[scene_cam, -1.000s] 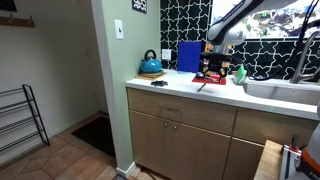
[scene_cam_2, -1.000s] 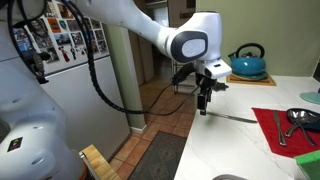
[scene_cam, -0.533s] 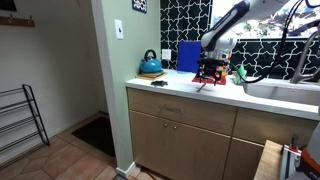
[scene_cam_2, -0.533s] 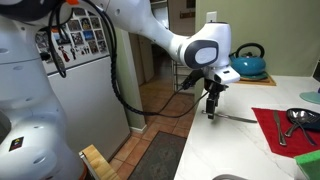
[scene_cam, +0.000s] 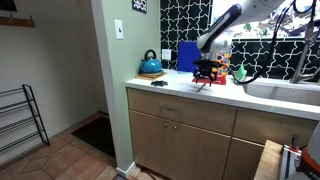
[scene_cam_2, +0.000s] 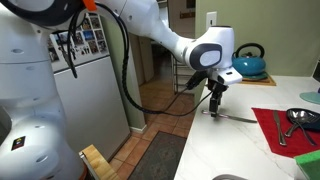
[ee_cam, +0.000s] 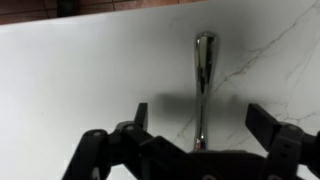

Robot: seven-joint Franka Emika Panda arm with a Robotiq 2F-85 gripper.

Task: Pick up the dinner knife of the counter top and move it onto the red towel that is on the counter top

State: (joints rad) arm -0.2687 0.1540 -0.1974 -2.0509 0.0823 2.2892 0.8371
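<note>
Currently, with the gripper (ee_cam: 200, 118) spread open astride the dinner knife (ee_cam: 203, 70), the thin handle may be missed if closed high.

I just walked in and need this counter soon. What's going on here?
A robot arm has its gripper low over the dinner knife, which lies flat on the white counter top. The fingers are open on either side of the knife and have not yet closed. The red towel lies further along the counter.
</note>
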